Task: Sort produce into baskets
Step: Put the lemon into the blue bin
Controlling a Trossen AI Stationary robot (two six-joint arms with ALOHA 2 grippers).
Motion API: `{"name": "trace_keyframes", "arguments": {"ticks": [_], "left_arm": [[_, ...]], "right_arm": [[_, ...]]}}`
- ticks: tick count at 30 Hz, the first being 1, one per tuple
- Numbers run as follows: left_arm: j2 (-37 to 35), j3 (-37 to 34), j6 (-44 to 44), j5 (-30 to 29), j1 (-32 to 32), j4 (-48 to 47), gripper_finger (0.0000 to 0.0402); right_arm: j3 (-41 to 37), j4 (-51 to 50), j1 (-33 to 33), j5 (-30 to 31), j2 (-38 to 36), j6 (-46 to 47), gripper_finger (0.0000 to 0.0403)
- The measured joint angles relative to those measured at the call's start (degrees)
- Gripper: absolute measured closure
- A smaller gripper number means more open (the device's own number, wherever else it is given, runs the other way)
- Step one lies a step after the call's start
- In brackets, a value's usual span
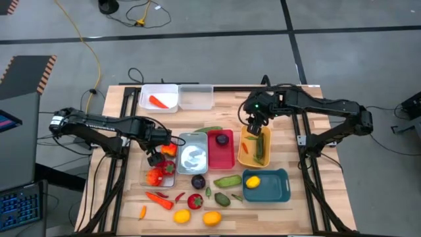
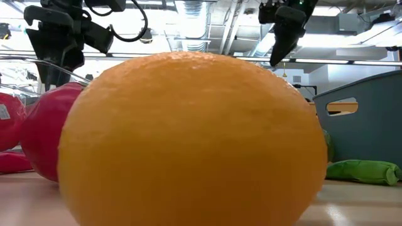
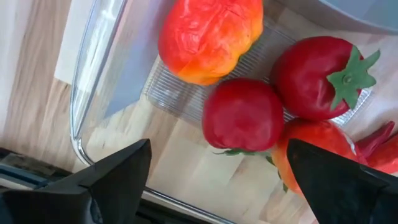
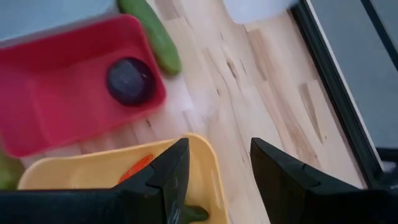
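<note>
My left gripper [image 1: 158,155] [image 3: 217,171] points down, open, over a clear basket [image 3: 87,99] that holds red tomatoes [image 3: 242,117] and an orange-red pepper [image 3: 208,34]. Its fingers stand on either side of one tomato, above it, touching nothing. My right gripper [image 1: 253,127] [image 4: 217,174] hangs open and empty over the far end of the yellow basket [image 4: 199,155], which holds green and orange pieces. The red basket [image 1: 221,150] holds a purple plum [image 4: 129,81]. More produce lies loose near the table's front edge, among it an orange [image 1: 212,218] and a carrot [image 1: 158,199].
A silver basket [image 1: 192,155] stands between the clear and red ones. A teal basket [image 1: 266,186] holds a lemon [image 1: 252,181]. At the far edge stand a white basket [image 1: 159,97] with a carrot and a clear one [image 1: 196,97]. The orange [image 2: 188,138] fills most of the low view.
</note>
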Motion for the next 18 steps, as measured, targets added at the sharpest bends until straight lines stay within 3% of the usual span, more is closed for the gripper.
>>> {"name": "trace_keyframes", "arguments": {"ticks": [9,18], "left_arm": [[0.0,0.0,1.0,0.0,0.0,0.0,0.0039],[0.0,0.0,5.2,0.0,0.0,1.9,0.004]], "right_arm": [[0.0,9.0,10.1,-7.3,0.0,2.7,0.0204],[0.0,16.0,21.9,-7.4,2.8,14.6,0.0204]]}}
